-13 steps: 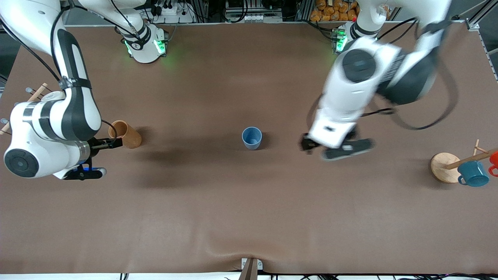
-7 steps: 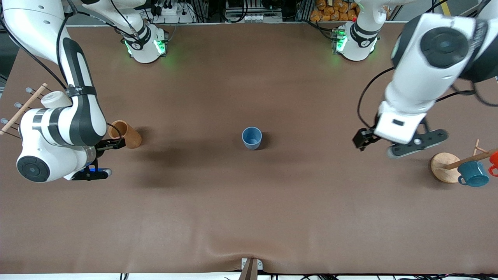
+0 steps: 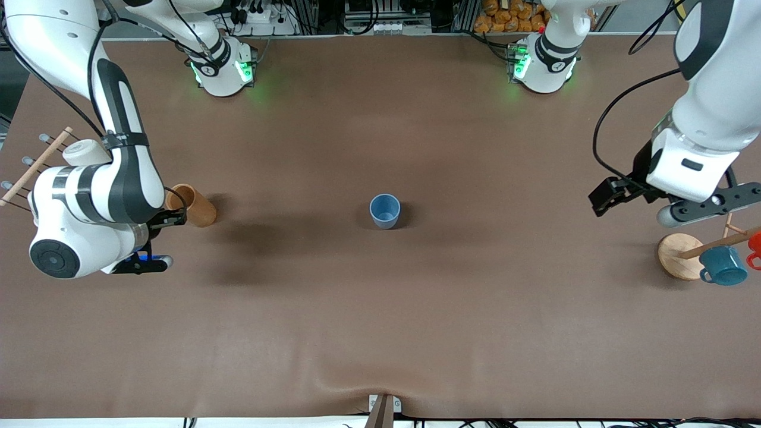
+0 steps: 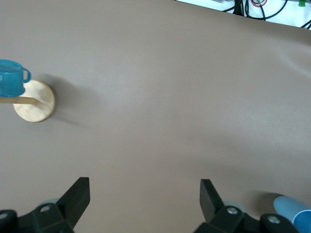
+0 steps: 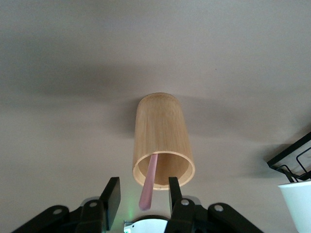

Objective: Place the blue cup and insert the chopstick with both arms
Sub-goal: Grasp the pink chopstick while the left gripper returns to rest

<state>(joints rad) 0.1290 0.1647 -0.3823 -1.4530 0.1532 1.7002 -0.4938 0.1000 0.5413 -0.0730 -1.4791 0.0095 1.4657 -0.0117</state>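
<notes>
Your table (image 3: 380,333) carries: one blue cup (image 3: 384,210), upright at the middle, mouth up, nothing near it; one brown cylinder holder (image 3: 191,205) toward the right arm's end, standing upright on its base, mouth up; one round-based wooden rack (image 3: 681,256) toward the left arm's end, with one teal mug (image 3: 723,265) and one red item (image 3: 755,246) hanging from its rods; one more rack with a wooden rod (image 3: 35,164) at the right arm's edge

One chopstick (image 5: 148,184): pale pink, standing in the brown holder, long axis running from inside the holder out past its rim, free end between the right gripper's fingers (image 5: 112,194)

Your right gripper (image 3: 172,220) sits at the holder's mouth, jaws narrowed on either side of the stick; whether they touch it you cannot tell

Your left gripper (image 4: 145,194) hangs over bare cloth near the round-based rack, jaws spread wide, nothing between them, well apart from the blue cup
</notes>
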